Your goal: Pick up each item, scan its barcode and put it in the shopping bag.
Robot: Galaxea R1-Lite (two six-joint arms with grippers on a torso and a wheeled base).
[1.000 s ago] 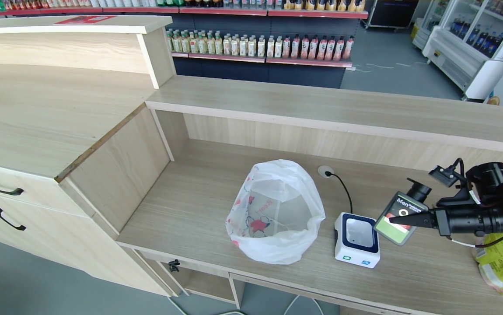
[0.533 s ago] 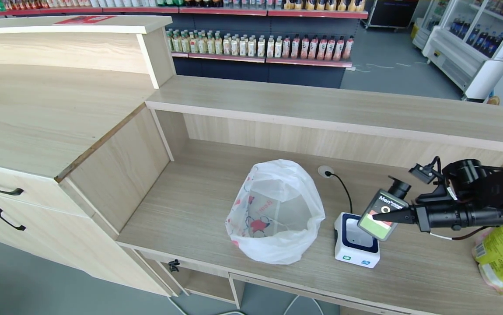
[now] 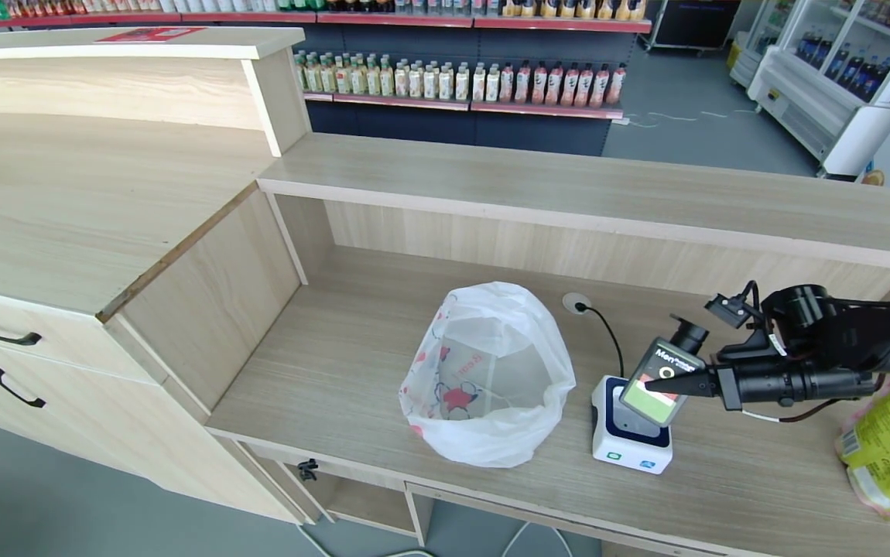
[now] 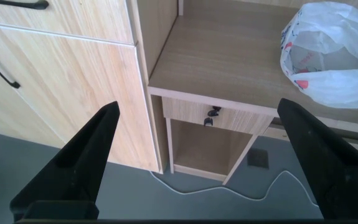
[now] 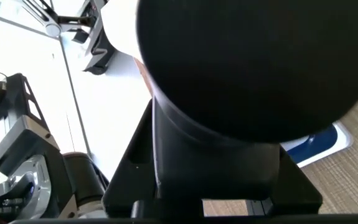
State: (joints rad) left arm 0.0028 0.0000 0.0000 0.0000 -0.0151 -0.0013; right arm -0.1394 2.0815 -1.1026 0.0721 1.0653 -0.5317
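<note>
The bottle (image 3: 650,406) shifted over the scanner (image 3: 632,450), gripped in right hand (image 3: 665,370).

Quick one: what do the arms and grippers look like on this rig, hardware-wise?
Both all black. Right gripper: long fingers tapering to points on a cylindrical body, small camera block bracketed on top, black cable looped above, thin white cable below. Left gripper: two flat, matte wedge-shaped fingers.

Head camera looks down on counter (image 3: 337,363); low left wrist camera also sees shopping bag (image 3: 487,375)
</note>
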